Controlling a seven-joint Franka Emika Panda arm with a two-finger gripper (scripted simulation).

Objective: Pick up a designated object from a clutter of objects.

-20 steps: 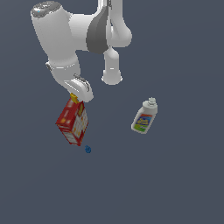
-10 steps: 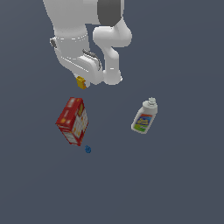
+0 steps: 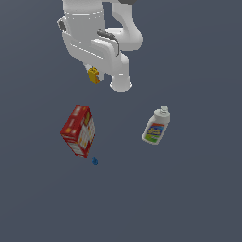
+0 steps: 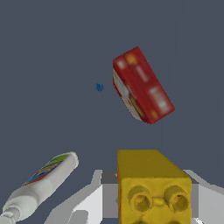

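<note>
Gripper (image 3: 96,72) is clamping the yellow block (image 3: 94,75), lifted clear above the surface; fingers mostly hidden under the arm body. In the wrist view the block (image 4: 151,186) is cut off at the frame edge. Red carton box (image 3: 78,130), tiny blue thing (image 3: 95,161) and white bottle (image 3: 156,126) are lying below, well apart.
</note>
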